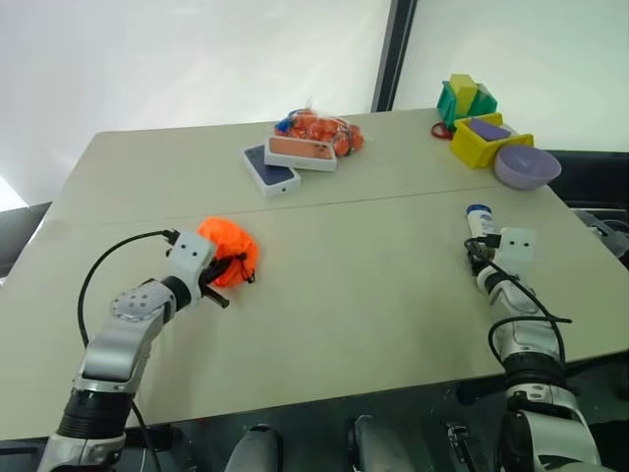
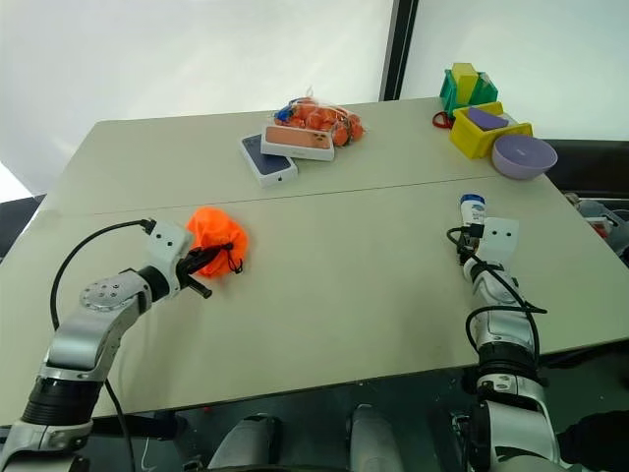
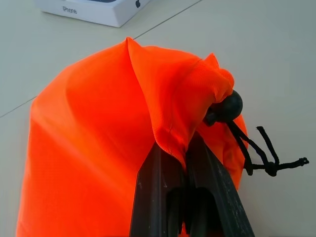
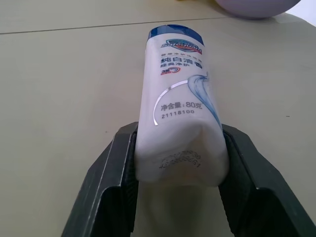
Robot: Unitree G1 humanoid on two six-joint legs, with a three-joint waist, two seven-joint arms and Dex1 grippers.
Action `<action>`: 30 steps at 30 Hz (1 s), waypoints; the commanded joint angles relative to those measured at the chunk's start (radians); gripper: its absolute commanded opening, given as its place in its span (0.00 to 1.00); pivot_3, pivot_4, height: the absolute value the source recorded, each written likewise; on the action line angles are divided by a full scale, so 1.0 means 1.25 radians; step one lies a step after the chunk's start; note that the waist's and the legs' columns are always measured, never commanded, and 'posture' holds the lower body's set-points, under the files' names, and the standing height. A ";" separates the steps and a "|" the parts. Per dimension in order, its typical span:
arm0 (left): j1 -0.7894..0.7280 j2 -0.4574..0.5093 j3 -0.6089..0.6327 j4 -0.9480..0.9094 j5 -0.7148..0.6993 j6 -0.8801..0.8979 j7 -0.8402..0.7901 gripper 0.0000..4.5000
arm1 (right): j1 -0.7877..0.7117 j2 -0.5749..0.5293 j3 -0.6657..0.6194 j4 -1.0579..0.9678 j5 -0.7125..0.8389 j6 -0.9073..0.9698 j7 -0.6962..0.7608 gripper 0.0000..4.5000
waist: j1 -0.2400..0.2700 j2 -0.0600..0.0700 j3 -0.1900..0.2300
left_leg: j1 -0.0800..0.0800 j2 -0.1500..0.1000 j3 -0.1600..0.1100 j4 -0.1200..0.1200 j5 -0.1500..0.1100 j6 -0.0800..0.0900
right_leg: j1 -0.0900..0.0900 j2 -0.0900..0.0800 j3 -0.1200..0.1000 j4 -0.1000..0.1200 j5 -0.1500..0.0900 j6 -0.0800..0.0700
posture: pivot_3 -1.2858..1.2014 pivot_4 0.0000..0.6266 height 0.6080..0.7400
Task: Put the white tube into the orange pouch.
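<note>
Between right claw [image 4: 177, 173] fingers: white tube [image 4: 178, 118]

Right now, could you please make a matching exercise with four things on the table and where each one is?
Things:
1. white tube
2. orange pouch
3. lavender bowl
4. mesh bag of fruits

Places:
A. pinched by the left tool
B. beside the yellow box, far right
C. between the fingers of the right tool
D. behind the stacked phone boxes

Pairs: 1-C, 2-A, 3-B, 4-D
</note>
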 commanded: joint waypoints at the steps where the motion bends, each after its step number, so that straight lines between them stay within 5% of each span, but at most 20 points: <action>1: -0.014 -0.001 0.002 -0.033 -0.003 0.000 0.001 0.00 | -0.009 0.001 -0.007 -0.041 0.009 -0.019 0.004 0.37 | 0.000 0.000 0.000 | 0.000 0.000 0.000 0.000 0.000 0.000 | 0.000 0.000 0.000 0.000 0.000 0.000 | 0.52 0.24 1.00; 4: -0.013 -0.004 0.007 -0.034 -0.009 0.002 -0.001 0.00 | 0.000 -0.004 0.006 -0.068 -0.001 -0.037 0.024 0.37 | 0.000 0.000 0.000 | 0.000 0.000 0.000 0.000 0.000 0.000 | 0.000 0.000 0.000 0.000 0.000 0.000 | 0.52 0.24 1.00; 8: -0.021 -0.004 0.037 -0.023 -0.044 0.012 -0.015 0.00 | 0.053 -0.017 0.093 -0.233 0.035 -0.052 0.224 0.37 | -0.002 0.001 0.001 | 0.000 0.000 0.000 0.000 0.000 0.000 | 0.000 0.000 0.000 0.000 0.000 0.001 | 0.52 0.24 1.00; 15: -0.062 0.039 0.083 0.056 -0.126 0.043 -0.112 0.00 | 0.187 -0.075 0.294 -0.629 0.227 0.181 0.563 0.37 | 0.001 0.002 0.001 | 0.001 0.000 -0.001 0.000 0.000 0.000 | 0.001 0.001 0.000 0.000 -0.001 0.006 | 0.52 0.24 1.00; 30: -0.141 0.152 0.097 0.161 -0.225 0.095 -0.300 0.00 | 0.089 0.049 0.508 -0.593 0.098 0.215 0.565 0.37 | 0.002 0.000 0.001 | -0.001 0.000 -0.001 0.001 0.000 0.000 | -0.001 0.001 -0.001 0.000 -0.002 0.003 | 0.52 0.24 1.00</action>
